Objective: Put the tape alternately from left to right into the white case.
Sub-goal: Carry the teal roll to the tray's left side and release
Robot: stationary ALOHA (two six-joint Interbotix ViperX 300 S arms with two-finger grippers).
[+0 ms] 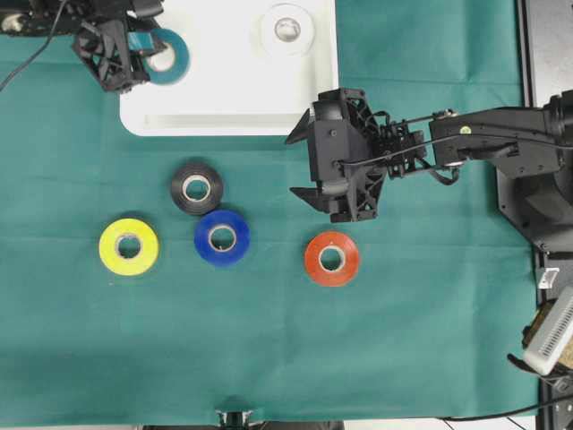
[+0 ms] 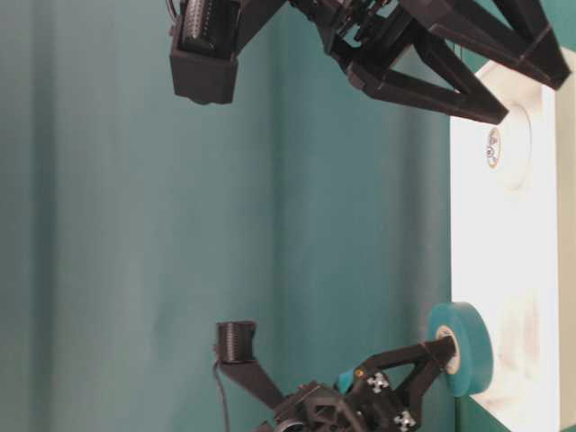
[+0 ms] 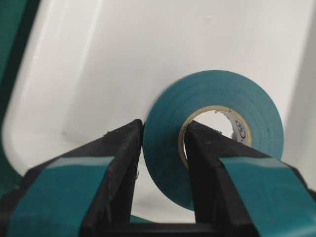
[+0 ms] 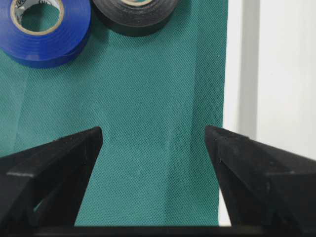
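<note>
Over the white case (image 1: 228, 112), near its left rim: teal roll (image 1: 167, 55) clamped through the core by the left gripper (image 1: 134, 63).
Risk: early release may drop the roll onto the rim, rolling it out. Right gripper (image 1: 309, 166) hangs spread and empty; white roll (image 1: 286, 28) already inside.

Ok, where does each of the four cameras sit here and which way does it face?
Overhead: looks straight down on the green cloth, both arms showing.
Table-level: low, sideways across the cloth; both pincers show.
Left wrist: behind the left pincer, clamped on the teal ring-shaped tape roll over the shallow white plastic case.
Right wrist: behind the open right pincer, facing cloth.
Shared: the teal roll appears in overhead, table-level and left wrist.
</note>
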